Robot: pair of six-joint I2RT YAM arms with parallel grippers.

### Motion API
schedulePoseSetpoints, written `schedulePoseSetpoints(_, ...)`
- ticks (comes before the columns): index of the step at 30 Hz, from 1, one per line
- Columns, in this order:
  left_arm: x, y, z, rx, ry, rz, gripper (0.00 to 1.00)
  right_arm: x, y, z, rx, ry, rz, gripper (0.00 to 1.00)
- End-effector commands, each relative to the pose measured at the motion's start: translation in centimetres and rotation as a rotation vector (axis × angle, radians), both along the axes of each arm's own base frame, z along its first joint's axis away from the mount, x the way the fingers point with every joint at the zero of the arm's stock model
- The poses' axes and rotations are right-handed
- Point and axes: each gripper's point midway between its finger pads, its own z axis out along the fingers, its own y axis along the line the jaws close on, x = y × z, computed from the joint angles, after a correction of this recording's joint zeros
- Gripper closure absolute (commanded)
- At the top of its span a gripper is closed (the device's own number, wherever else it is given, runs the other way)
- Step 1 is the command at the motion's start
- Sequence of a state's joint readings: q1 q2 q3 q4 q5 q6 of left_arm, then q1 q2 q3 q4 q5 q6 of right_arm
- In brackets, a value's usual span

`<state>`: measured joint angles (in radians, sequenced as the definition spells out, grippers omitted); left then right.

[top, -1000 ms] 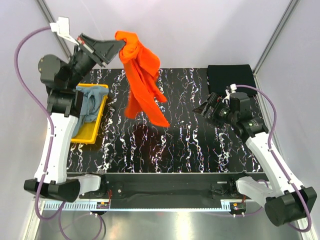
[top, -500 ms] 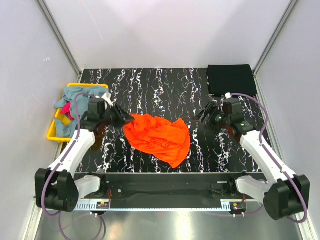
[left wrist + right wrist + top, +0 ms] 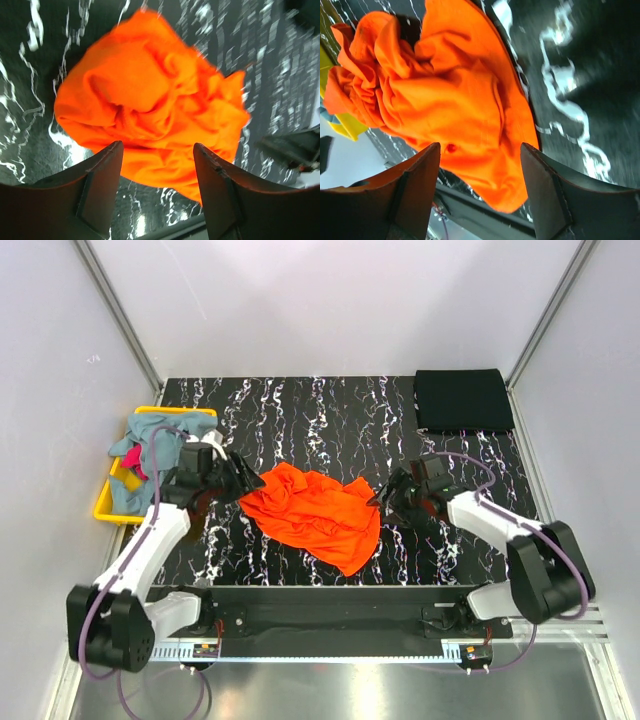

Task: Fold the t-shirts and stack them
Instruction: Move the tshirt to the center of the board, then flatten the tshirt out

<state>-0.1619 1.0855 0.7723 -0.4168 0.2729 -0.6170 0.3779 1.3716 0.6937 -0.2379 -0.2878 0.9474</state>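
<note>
The bright orange t-shirt (image 3: 318, 515) lies crumpled on the black marbled table (image 3: 330, 420), left of centre. My left gripper (image 3: 252, 481) is at the shirt's left edge, open, with nothing between its fingers. In the left wrist view the orange t-shirt (image 3: 150, 100) lies just beyond the spread jaws of the left gripper (image 3: 157, 146). My right gripper (image 3: 386, 498) is at the shirt's right edge, open and empty. The right wrist view has the orange t-shirt (image 3: 445, 95) bunched in front of the right gripper (image 3: 480, 146). A black t-shirt (image 3: 462, 400) lies folded at the back right corner.
A yellow bin (image 3: 108, 512) stands at the table's left edge, holding a grey-blue t-shirt (image 3: 150, 435) and a magenta one (image 3: 133, 468). Grey walls and metal posts close in the table on three sides.
The left arm brought the orange t-shirt down from the air onto the table, then opened and let it go. The right gripper moved left to the shirt's right edge.
</note>
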Motion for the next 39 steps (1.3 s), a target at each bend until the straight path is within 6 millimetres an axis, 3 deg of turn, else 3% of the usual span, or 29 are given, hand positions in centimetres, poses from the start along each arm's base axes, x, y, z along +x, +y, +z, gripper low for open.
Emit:
schedulePoseSetpoints(1, -0.4, -1.3, -1.4, -0.049, 0.050, -0.057, 0.36, 4.1, 1.0, 2.0, -0.013, -0.167, 0.028, 0.28)
schedulePoseSetpoints(5, -0.1, -0.9, -2.8, -0.047, 0.056, -0.011, 0.32, 5.3, 0.3, 0.5, -0.087, -0.189, 0.034, 0.32)
schedulePoseSetpoints(11, 0.6, -1.3, -3.6, -0.075, 0.068, 0.004, 0.32, 5.4, 1.9, -1.3, -0.018, -0.186, 0.092, 0.39)
schedulePoseSetpoints(16, 0.9, -1.3, -2.7, -0.051, 0.022, -0.009, 0.35, 5.8, 1.9, -1.6, -0.026, -0.226, 0.100, 0.49)
schedulePoseSetpoints(17, 0.9, -1.3, -2.3, -0.052, 0.017, -0.009, 0.35, 6.0, 2.1, -1.5, -0.023, -0.235, 0.113, 0.52)
schedulePoseSetpoints(20, 1.2, -1.6, -0.9, -0.071, -0.013, -0.021, 0.36, 6.6, 2.5, -0.6, -0.017, -0.269, 0.137, 0.74)
schedulePoseSetpoints(21, 1.2, -1.9, -0.5, -0.079, -0.020, -0.033, 0.36, 6.7, 2.4, -0.2, -0.021, -0.277, 0.139, 0.90)
schedulePoseSetpoints(23, 1.4, -2.1, 0.7, -0.079, -0.052, -0.059, 0.36, 7.6, 2.0, 2.3, -0.055, -0.346, 0.133, 1.00)
schedulePoseSetpoints(24, 1.4, -2.3, 1.2, -0.080, -0.065, -0.074, 0.37, 7.6, 1.8, 3.1, -0.071, -0.358, 0.139, 1.00)
schedulePoseSetpoints(25, 1.3, -2.5, 1.8, -0.077, -0.076, -0.098, 0.37, 7.8, 1.7, 5.2, -0.074, -0.402, 0.148, 1.00)
schedulePoseSetpoints(27, 1.3, -2.5, 2.3, -0.069, -0.082, -0.109, 0.37, 7.7, 1.0, 6.8, -0.118, -0.430, 0.157, 1.00)
schedulePoseSetpoints(28, 1.4, -2.4, 2.6, -0.053, -0.091, -0.111, 0.37, 8.4, 0.5, 9.1, -0.143, -0.484, 0.125, 1.00)
schedulePoseSetpoints(30, 1.3, -1.8, 2.4, -0.020, -0.080, -0.097, 0.36, 8.3, -0.6, 10.4, -0.190, -0.498, 0.106, 1.00)
schedulePoseSetpoints(31, 1.4, -1.2, 2.2, 0.016, -0.076, -0.082, 0.36, 8.5, -0.9, 12.8, -0.194, -0.547, 0.086, 1.00)
schedulePoseSetpoints(33, 1.4, -0.6, 2.1, 0.051, -0.070, -0.067, 0.34, 8.4, -1.7, 14.5, -0.225, -0.573, 0.068, 1.00)
schedulePoseSetpoints(34, 1.4, -0.6, 2.3, 0.055, -0.073, -0.073, 0.34, 8.3, -1.9, 16.9, -0.217, -0.624, 0.056, 1.00)
schedulePoseSetpoints(36, 1.0, -1.1, 2.4, 0.029, -0.065, -0.088, 0.34, 8.0, -2.5, 18.8, -0.231, -0.651, 0.035, 1.00)
schedulePoseSetpoints(37, 0.9, -1.2, 2.5, 0.021, -0.066, -0.093, 0.34, 7.9, -2.7, 21.3, -0.220, -0.702, 0.014, 1.00)
schedulePoseSetpoints(39, 0.6, -1.8, 2.6, 0.012, -0.069, -0.114, 0.34, 7.5, -3.0, 23.4, -0.214, -0.733, 0.000, 1.00)
